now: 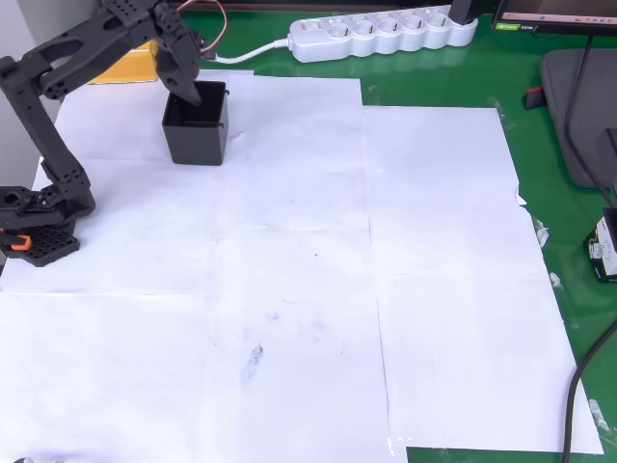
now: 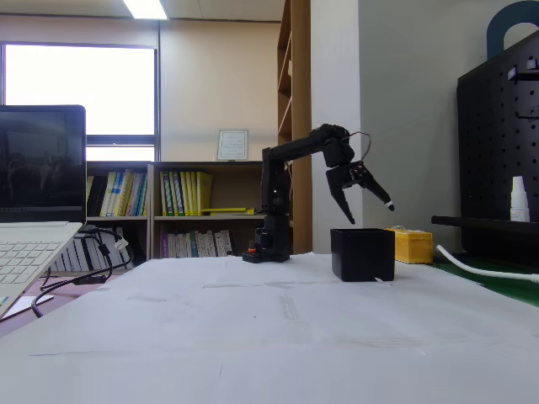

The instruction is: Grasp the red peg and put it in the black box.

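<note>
The surface (image 1: 434, 241) is covered with white paper sheets over a green mat. The black box (image 1: 197, 123) is placed near its far left corner in the overhead view, beside a yellow block (image 2: 413, 246). The tool (image 2: 369, 210) is held just above the box, fingers spread wide with nothing between them. Bookshelves (image 2: 177, 206) are seen behind.

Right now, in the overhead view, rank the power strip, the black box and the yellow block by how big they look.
1. power strip, clearly the largest, long and white.
2. black box.
3. yellow block, though the arm covers part of it, so its place against the box is unsure.
</note>
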Robot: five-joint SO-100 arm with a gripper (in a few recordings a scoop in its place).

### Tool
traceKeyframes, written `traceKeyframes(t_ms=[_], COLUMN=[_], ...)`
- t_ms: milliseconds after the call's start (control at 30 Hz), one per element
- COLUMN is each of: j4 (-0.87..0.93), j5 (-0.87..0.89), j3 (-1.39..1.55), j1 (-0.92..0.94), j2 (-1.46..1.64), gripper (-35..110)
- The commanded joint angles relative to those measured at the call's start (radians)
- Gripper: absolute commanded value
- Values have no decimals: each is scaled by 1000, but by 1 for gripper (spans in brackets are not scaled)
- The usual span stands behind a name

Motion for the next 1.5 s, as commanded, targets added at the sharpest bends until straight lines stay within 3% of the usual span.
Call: traceKeyframes(t_ms=[0, 200, 467, 567, 800, 900, 1033, 1467], j4=[-87, -279, -502, -505, -351, -114, 52, 66], j5=[-49, -224, -456, -522, -646, -749, -841, -784], j3=[-54, -313, -1042, -1262, -1641, -1657, -1660, -1660], j1=[121, 342, 540, 581, 604, 612, 620, 597], j2=[-307, -658, -1104, -1241, -1546, -1624, -1637, -1637], gripper=[0, 0, 0, 0, 0, 0, 0, 1])
